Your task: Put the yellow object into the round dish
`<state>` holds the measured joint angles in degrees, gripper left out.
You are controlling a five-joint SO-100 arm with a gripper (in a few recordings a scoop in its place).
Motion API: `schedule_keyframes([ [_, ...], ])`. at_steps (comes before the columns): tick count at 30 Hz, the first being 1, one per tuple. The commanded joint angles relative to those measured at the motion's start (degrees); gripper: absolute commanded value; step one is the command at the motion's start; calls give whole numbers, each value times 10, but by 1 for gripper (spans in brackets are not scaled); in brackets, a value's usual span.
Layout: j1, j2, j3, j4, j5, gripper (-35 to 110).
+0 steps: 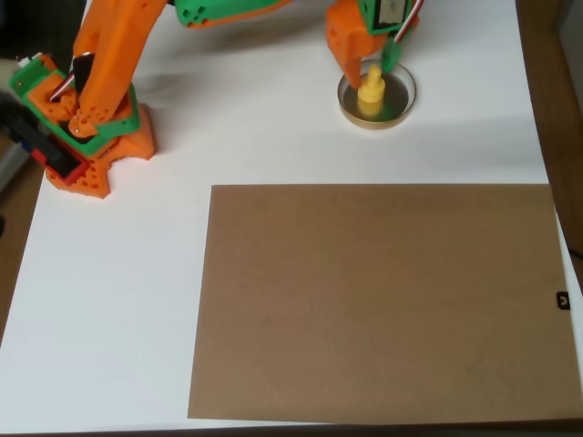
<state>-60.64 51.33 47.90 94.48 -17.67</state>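
The yellow object (371, 93) stands upright inside the round dish (399, 103), near the top of the white sheet, its knob pointing up. My gripper (372, 69) hovers right over the dish from the far side. Its orange finger (349, 56) is left of the knob and its green finger (393, 56) is right of it. The fingers are spread wider than the knob, so the gripper is open. The dish's far rim is partly hidden under the gripper.
A large brown cardboard sheet (378, 300) covers the lower right of the white table surface (118, 300). The arm's orange and green base (86, 127) sits at the upper left. The table's wooden edge (551, 82) runs along the right side.
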Motion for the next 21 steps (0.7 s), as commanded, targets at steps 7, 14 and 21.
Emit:
schedule_keyframes([
  [7, -3, 34, -30, 25, -15, 26],
  [14, 9, 142, 35, 49, -56, 28],
  [21, 55, 345, 266, 17, -118, 28],
])
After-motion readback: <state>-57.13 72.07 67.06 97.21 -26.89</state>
